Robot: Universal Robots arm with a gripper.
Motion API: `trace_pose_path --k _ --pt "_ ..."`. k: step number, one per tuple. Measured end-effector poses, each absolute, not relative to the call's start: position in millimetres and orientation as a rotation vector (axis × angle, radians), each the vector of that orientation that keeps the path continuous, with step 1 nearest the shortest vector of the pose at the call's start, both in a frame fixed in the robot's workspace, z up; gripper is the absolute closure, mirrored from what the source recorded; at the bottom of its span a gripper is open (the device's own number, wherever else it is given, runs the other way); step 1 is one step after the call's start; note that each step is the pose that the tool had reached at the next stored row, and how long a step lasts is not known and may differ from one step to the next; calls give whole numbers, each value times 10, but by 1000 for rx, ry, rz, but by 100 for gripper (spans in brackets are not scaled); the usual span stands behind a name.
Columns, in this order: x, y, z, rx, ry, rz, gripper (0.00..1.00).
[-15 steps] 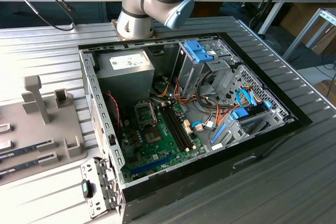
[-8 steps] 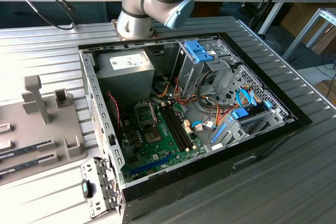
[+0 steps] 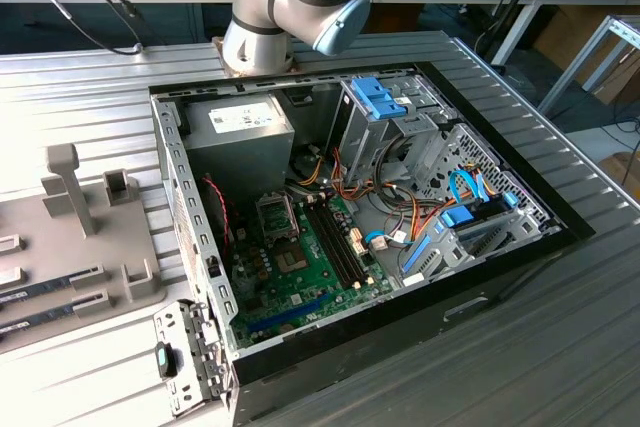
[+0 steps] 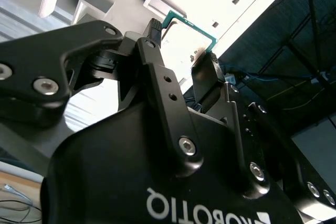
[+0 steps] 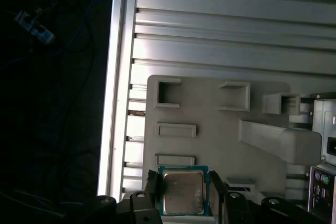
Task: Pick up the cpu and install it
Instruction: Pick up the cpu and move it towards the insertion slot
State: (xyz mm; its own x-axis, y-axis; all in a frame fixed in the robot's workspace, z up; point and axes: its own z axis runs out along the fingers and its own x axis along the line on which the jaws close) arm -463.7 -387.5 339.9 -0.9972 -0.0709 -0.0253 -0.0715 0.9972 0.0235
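I had the gripper (image 5: 183, 178) pinching the cpu (image 5: 182, 193) by two opposite edges, held flat over the tray (image 5: 262, 166), well apart from the socket (image 3: 277, 215) inside the case (image 3: 480, 292)

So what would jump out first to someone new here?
The open computer case takes up the middle of the exterior view, with its green motherboard exposed. In the first wrist view, the cpu sits clamped in the gripper, with the grey parts tray behind it.
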Motion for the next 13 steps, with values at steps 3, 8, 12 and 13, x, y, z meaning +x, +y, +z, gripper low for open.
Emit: trace_pose_path --k 3,8,12,13 --pt "-4637 -3875 3417 -111 3115 38 53" --pt "-4637 -3875 3443 -111 3115 38 53" --pt "-4637 -3875 3466 -111 3115 38 53" --pt "-4637 -3875 3470 -111 3115 38 53"
